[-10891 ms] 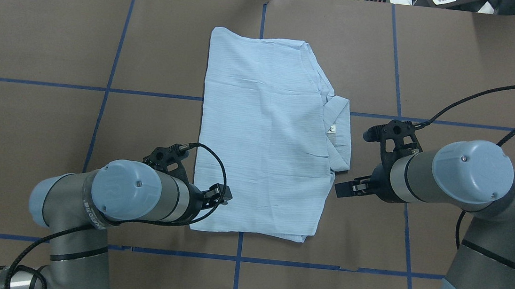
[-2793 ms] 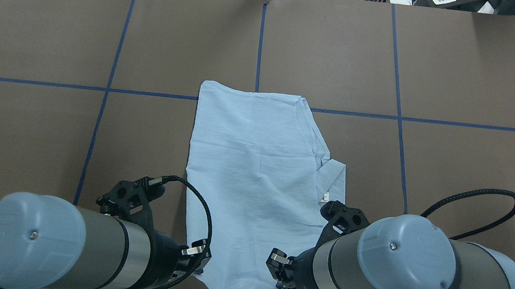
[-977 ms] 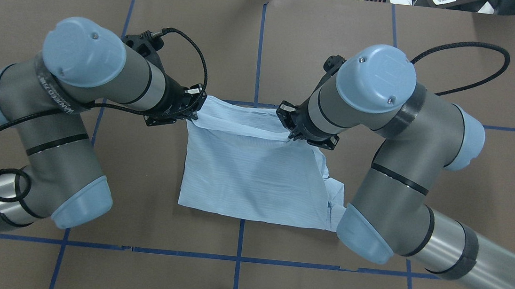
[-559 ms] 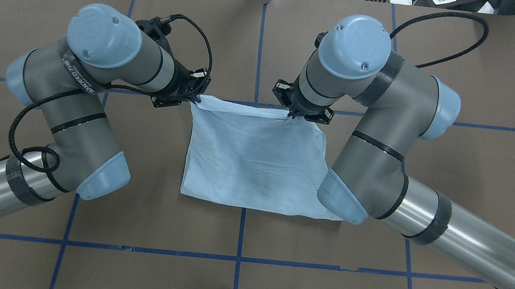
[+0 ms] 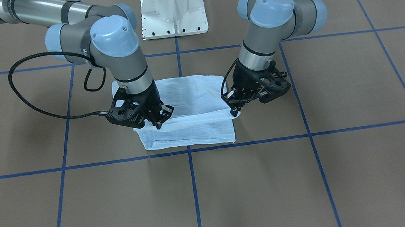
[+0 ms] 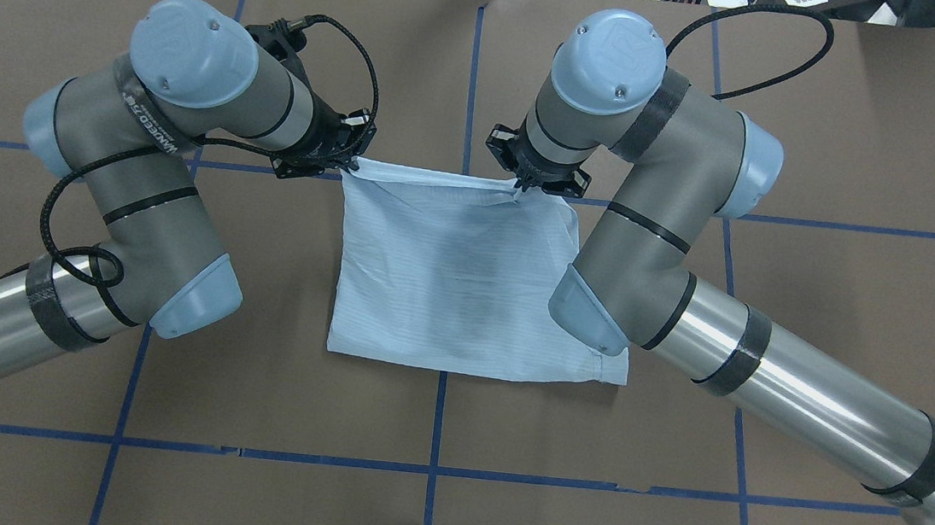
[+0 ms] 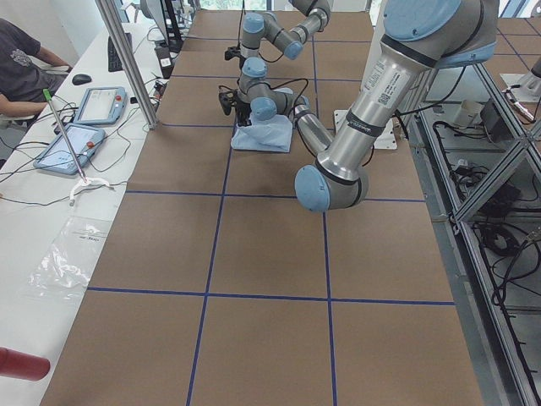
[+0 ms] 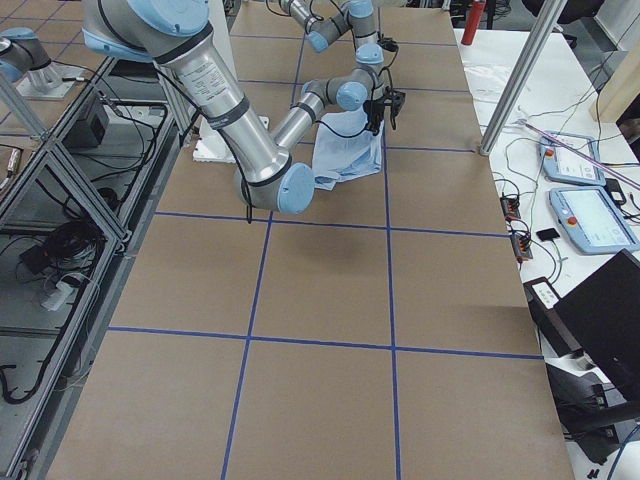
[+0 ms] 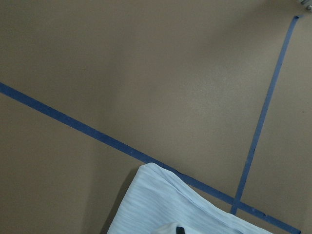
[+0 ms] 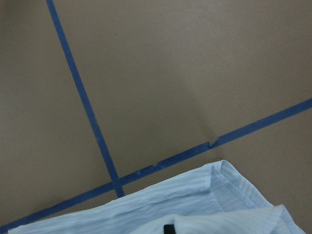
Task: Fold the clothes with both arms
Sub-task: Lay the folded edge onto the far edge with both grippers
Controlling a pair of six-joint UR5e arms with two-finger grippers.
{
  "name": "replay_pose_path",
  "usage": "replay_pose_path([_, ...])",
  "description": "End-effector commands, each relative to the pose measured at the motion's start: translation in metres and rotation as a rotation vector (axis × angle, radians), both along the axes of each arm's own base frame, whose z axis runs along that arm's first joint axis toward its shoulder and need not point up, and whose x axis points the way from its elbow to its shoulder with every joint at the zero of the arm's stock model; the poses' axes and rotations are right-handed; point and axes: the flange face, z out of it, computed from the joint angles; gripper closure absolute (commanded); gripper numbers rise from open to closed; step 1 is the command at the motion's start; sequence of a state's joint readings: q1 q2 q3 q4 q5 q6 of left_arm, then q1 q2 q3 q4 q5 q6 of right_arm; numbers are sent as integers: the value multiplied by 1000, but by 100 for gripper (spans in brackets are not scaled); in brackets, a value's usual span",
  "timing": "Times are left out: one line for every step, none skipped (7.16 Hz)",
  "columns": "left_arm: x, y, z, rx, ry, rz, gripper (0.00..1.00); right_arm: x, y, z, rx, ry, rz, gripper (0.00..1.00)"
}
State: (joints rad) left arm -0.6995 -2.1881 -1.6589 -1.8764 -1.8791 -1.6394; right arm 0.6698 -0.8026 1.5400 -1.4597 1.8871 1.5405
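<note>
Left gripper (image 6: 346, 162) is clamped on a corner and right gripper on an edge of the light-blue shirt (image 6: 448, 286), which lies mid-table (image 6: 249, 396), well clear of all 4 edges. Overhead, compared with 0.6 s ago, both have carried the hem further toward the far edge, so the halving fold looks nearly closed. Front-facing, the carried layer hangs above the lower layer, a gap the overhead hides; lowering probably remains. The 2 wrist views show only shirt corners over blue tape lines (image 9: 73, 124).
</note>
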Motion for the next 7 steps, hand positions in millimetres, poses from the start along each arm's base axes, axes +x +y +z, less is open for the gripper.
replay_pose_path([11, -7, 3, 7, 23, -2, 100, -5, -4, -7, 11, -19, 0, 100])
replay_pose_path([21, -13, 14, 10, 28, -2, 100, -6, -5, -8, 10, -20, 1, 100])
replay_pose_path([23, -15, 19, 12, 26, 0, 100, -6, -5, -7, 9, -18, 2, 100])
replay_pose_path([22, -16, 19, 12, 26, -2, 95, -6, -5, -1, 8, -10, -2, 27])
replay_pose_path([22, -16, 21, 11, 25, -3, 17, -7, -8, 3, 4, -4, 0, 1])
replay_pose_path([19, -19, 21, 8, 21, -9, 2, -2, -19, 8, -1, 7, 10, 0])
replay_pose_path([7, -29, 22, 11, 19, -27, 1, 5, -26, 7, 16, 9, 0, 0])
